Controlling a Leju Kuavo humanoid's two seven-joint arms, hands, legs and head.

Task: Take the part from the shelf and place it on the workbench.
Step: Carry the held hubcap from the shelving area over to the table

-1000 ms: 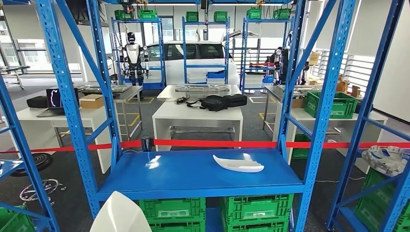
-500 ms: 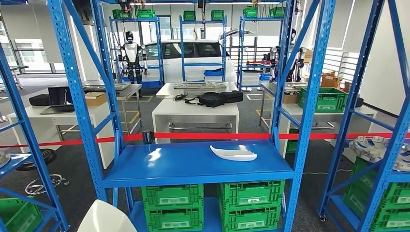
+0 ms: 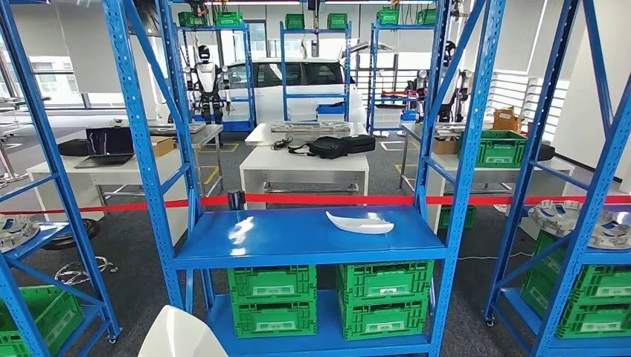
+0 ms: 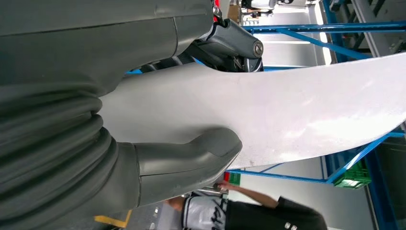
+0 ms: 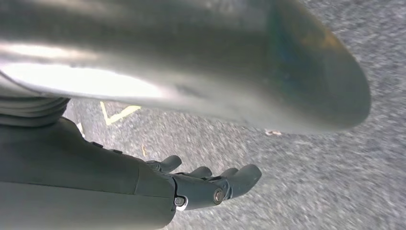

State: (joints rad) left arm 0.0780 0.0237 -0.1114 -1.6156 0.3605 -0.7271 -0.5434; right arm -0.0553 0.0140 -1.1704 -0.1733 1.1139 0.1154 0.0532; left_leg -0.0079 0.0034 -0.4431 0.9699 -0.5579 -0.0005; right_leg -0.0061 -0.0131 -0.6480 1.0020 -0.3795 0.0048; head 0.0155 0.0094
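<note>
Left hand: the left hand (image 4: 158,143) gripped a white part (image 4: 297,115) — thumb pressed on one face, darker fingers behind the other.
Held part: a smooth, curved white panel; in the head view its rounded end (image 3: 181,332) showed at the lower edge, in front of the shelf.
Right hand: the right hand (image 5: 201,184) hung over grey speckled floor (image 5: 335,182), fingers loosely curled but apart, holding nothing.
Shelf: a blue steel rack (image 3: 305,238) stood straight ahead, its middle deck a flat blue board.
Second part: another white curved part (image 3: 360,222) lay on that deck, toward its right rear — well apart from the held one.
Crates: green plastic crates (image 3: 327,297) sat on the rack's lowest level, two stacks side by side.
Barrier: a red tape (image 3: 327,199) ran level behind the rack.
Worktop: a white worktop (image 3: 303,162) stood beyond the tape, a black bag (image 3: 338,146) on it.
Person: a person in a dark sleeve (image 4: 268,215) showed in the left wrist view.
</note>
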